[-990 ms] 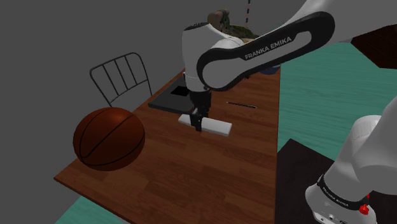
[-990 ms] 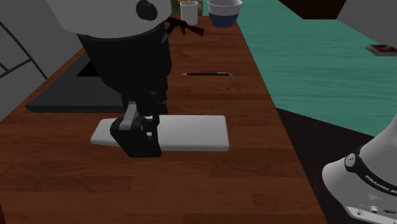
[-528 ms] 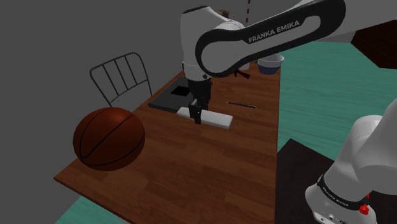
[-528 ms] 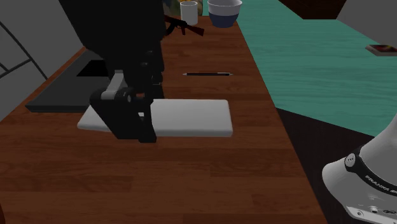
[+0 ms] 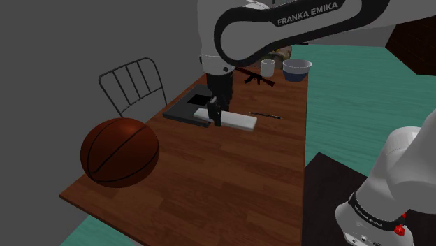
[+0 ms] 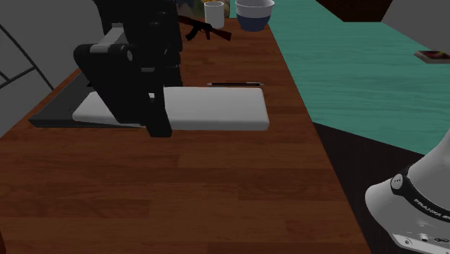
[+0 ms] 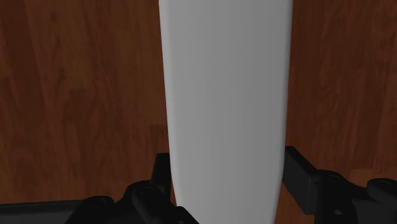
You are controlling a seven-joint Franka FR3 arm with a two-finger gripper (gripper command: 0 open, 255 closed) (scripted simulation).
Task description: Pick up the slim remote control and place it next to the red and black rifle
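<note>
The slim remote (image 5: 238,122) is a plain pale grey slab, held level above the wooden table (image 5: 209,182). My black gripper (image 5: 216,116) is shut on it near one end. In the second exterior view the gripper (image 6: 147,121) clamps the remote (image 6: 216,108) near its left end. In the wrist view the remote (image 7: 226,95) runs away from the gripper (image 7: 226,186), clasped between both fingers. The red and black rifle (image 5: 253,77) lies farther up the table, seen too as the rifle (image 6: 205,30) beside a white cup.
A flat black tray (image 5: 183,112) lies just beyond the gripper. A thin black pen (image 5: 265,114) lies near the remote. A white cup (image 5: 267,68) and a blue bowl (image 5: 297,68) stand by the rifle. A basketball (image 5: 119,152) sits near a wire chair (image 5: 133,82).
The gripper has risen with the remote off the table but not yet carried it toward the rifle. The fingers stayed shut on it.
</note>
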